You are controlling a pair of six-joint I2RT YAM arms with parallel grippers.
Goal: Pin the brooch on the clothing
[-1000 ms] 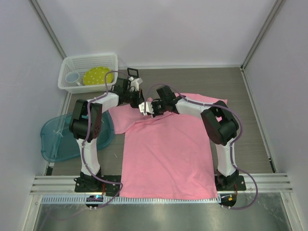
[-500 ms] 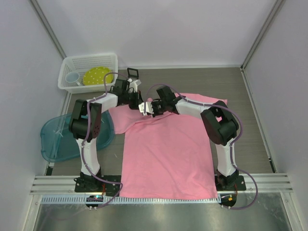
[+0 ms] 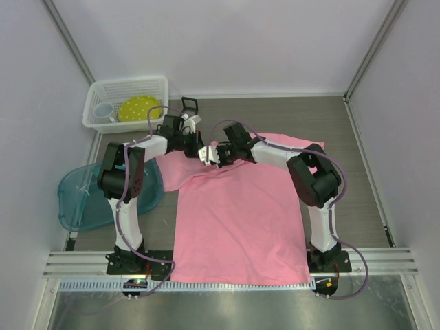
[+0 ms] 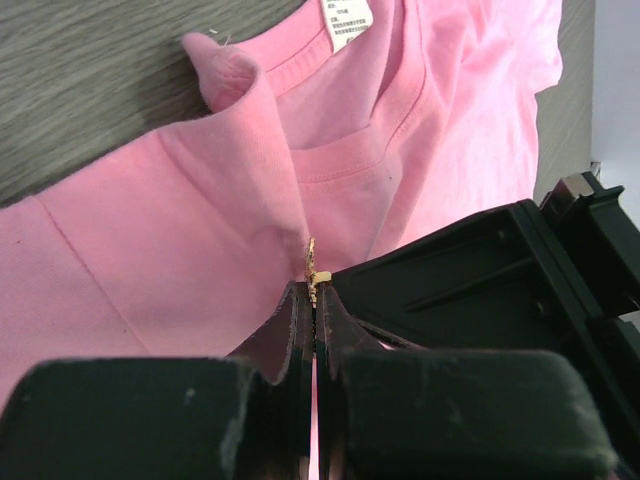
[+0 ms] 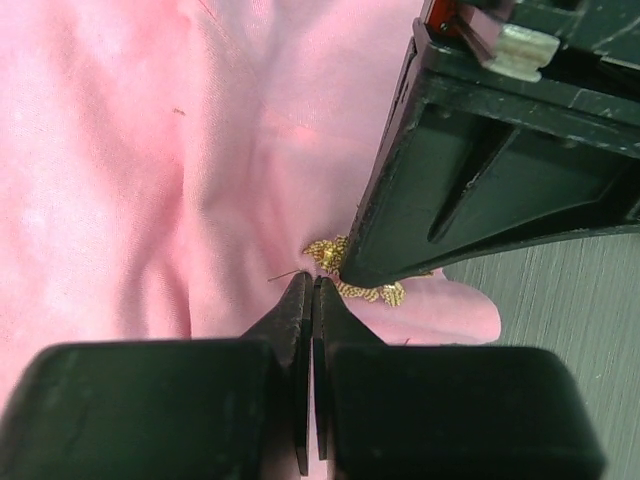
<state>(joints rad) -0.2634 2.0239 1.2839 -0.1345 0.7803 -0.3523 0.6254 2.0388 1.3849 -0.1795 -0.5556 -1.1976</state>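
Note:
The pink T-shirt [image 3: 240,220] lies flat on the table with its collar at the far end. Both grippers meet at its left shoulder near the collar. My left gripper [image 3: 201,152] is shut on the small gold brooch [image 4: 312,262], held edge-on at the fingertips [image 4: 300,305] against a raised fold of the shirt [image 4: 180,230]. My right gripper [image 5: 314,282] is shut, with its tips touching the fabric [image 5: 120,180] right beside the brooch [image 5: 372,291]. A thin pin [image 5: 285,273] sticks out to the left of them. The left gripper's finger [image 5: 450,200] covers part of the brooch.
A white basket [image 3: 155,85] with a yellow plate [image 3: 136,108] and a cup [image 3: 103,110] stands at the back left. A small black square box [image 3: 189,104] sits behind the left gripper. A blue tub [image 3: 82,199] lies left of the shirt.
Both grippers have stayed together at the shirt's shoulder. The left arm has shifted very slightly to the left.

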